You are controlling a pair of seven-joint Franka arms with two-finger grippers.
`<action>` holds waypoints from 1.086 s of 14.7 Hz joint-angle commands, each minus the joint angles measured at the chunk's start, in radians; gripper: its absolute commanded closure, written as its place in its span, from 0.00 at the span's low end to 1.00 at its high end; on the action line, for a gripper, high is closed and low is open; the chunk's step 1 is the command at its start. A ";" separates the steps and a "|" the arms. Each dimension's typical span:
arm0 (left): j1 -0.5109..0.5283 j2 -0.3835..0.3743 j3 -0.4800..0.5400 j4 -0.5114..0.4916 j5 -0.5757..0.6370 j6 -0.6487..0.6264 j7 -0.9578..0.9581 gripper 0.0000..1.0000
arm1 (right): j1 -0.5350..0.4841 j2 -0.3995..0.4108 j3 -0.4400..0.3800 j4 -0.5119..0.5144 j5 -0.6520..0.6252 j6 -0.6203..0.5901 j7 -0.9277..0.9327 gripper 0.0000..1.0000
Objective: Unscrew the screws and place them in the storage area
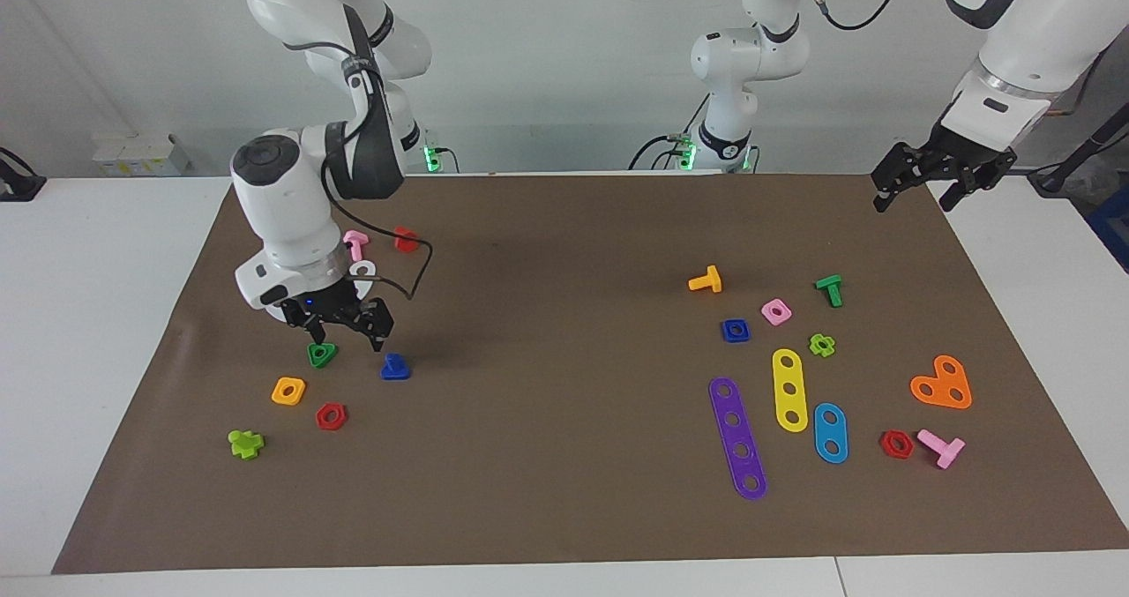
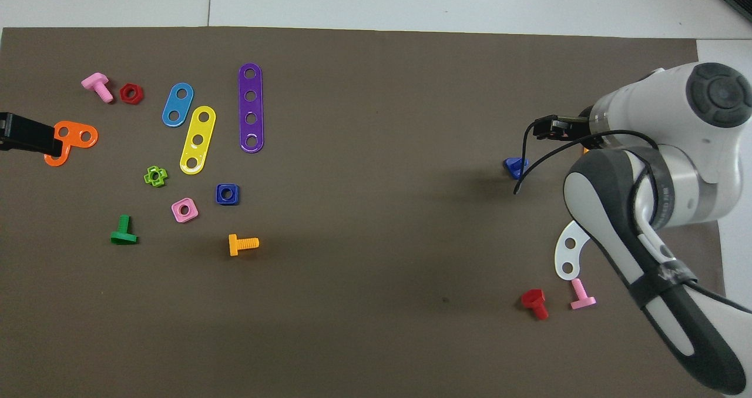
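Facing view: the robot's two arms are standing at the top of the frame over a brown mat on a white desk [image 1: 88,315].
Right hand [image 1: 340,324]: moving well above the mat at centre left of the frame, fingers spread and gripping nothing, above the green triangular nut [image 1: 322,354].
Screw [image 1: 395,367]: dark blue, sitting on the mat just right of that hand, apart from its fingers.
Storage area [image 1: 362,403]: bare mat in the lower left, bordered by the green nut, the orange square nut [image 1: 288,391] and the red hexagonal nut [image 1: 331,416].
Left hand [image 1: 917,193]: waiting in the air at upper right, above the mat's corner, fingers standing open and empty.
Overhead view: the right arm is filling the right edge of the frame.
Right hand [image 2: 555,126]: showing at centre right; its fingers are mostly hidden.
Screw [image 2: 515,166]: lying just below and left of it.
White strip [image 2: 568,251]: curving out below the arm's body.
Left hand [image 2: 29,134]: one dark finger is entering at the left edge, overlapping the orange plate [image 2: 73,141].
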 commanded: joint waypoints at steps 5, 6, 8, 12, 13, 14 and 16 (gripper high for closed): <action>-0.009 -0.033 0.005 -0.053 0.015 0.039 0.012 0.00 | -0.027 -0.152 0.004 0.148 0.024 -0.342 -0.034 0.00; -0.010 -0.035 0.004 -0.058 0.015 0.039 0.012 0.00 | -0.025 -0.152 0.004 0.191 0.024 -0.394 -0.034 0.00; -0.014 -0.047 0.004 -0.082 0.013 0.045 0.012 0.00 | -0.028 -0.138 0.004 0.280 0.022 -0.496 -0.039 0.00; -0.017 -0.050 0.004 -0.087 0.015 0.044 0.010 0.00 | -0.025 -0.147 0.009 0.316 0.025 -0.582 -0.040 0.00; -0.018 -0.050 0.002 -0.087 0.013 0.047 0.012 0.00 | -0.025 -0.149 0.007 0.316 0.025 -0.590 -0.054 0.00; -0.018 -0.049 0.002 -0.087 0.013 0.048 0.012 0.00 | -0.025 -0.150 0.006 0.312 0.025 -0.588 -0.086 0.00; -0.017 -0.049 0.002 -0.087 0.015 0.053 0.013 0.00 | -0.025 -0.152 0.004 0.308 0.024 -0.590 -0.106 0.00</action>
